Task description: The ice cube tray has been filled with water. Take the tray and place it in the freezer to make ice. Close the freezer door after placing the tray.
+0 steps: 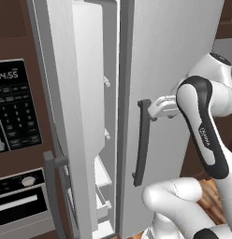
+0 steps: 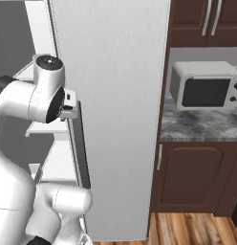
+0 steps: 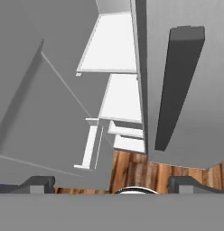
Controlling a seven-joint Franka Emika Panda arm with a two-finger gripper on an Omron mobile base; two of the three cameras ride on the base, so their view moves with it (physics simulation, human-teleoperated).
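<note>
The freezer door (image 1: 66, 116) stands swung open on the left, with its dark handle (image 1: 49, 186) low at its edge. Inside the freezer (image 1: 103, 173), white shelves (image 3: 111, 45) show through the gap. My gripper (image 1: 154, 109) hangs at the top end of the wider fridge door's dark handle (image 1: 142, 142), to the right of the freezer opening. In the hand view the two fingertips (image 3: 39, 182) sit far apart with nothing between them, so the gripper (image 3: 113, 182) is open. The ice cube tray and its water are out of view.
A dark built-in microwave panel (image 1: 15, 107) and oven (image 1: 19, 200) sit left of the freezer door. The plain grey fridge door (image 2: 111, 119) is shut. To its right a counter microwave (image 2: 204, 86) stands on a stone counter (image 2: 197, 125) above brown cabinets. The floor is wood.
</note>
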